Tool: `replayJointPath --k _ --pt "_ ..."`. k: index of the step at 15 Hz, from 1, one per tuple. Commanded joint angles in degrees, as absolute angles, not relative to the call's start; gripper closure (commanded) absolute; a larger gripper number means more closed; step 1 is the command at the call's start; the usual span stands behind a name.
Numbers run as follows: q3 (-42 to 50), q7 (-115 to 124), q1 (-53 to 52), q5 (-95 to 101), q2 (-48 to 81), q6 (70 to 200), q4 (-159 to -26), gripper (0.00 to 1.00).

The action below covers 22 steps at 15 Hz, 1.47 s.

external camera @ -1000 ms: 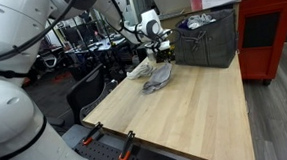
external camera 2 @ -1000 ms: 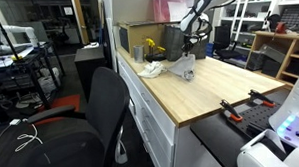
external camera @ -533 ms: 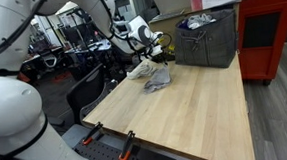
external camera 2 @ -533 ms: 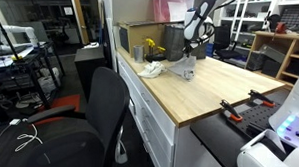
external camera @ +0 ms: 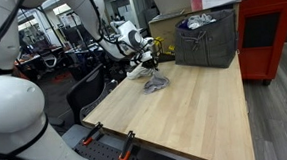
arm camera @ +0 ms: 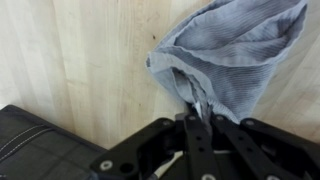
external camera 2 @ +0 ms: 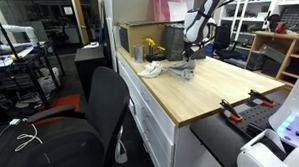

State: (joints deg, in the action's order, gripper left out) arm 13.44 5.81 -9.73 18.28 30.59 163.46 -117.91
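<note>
Where the end effector (arm camera: 197, 110) clamps, cloth (arm camera: 240, 50) seemingly tents.

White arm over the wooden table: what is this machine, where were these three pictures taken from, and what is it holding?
It is a robot arm with a two-fingered gripper at its end. Two pictures come from cameras standing in the room; both exterior views show the wooden table. The third camera sits on the wrist and looks down past the gripper. On the table lie a grey cloth and, at the far end in an exterior view, a grey fabric bin. The gripper is shut on a bunched edge of the cloth.
</note>
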Motion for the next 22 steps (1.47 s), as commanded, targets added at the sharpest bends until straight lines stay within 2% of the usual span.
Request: replayJointPath --k 1,4,8,9,10,19,22 --pt "8.2 1.7 -6.3 16.1 24.9 162.9 -123.7 0.98" --pt "2.8 -2.6 -2.9 12.3 23.8 161.6 -125.4 0.98" --pt "3.8 -1.4 -4.6 13.8 24.9 162.2 -126.3 0.98" --pt "3.6 -1.6 -4.6 13.7 24.8 162.3 -126.7 0.68" --pt "3.6 -1.5 -4.6 13.7 24.7 162.3 -126.9 0.68" --pt "-1.7 -3.1 0.4 4.7 21.7 159.0 -125.9 0.02" --pt "-2.6 0.5 1.2 -1.9 21.1 148.9 -121.1 0.0"
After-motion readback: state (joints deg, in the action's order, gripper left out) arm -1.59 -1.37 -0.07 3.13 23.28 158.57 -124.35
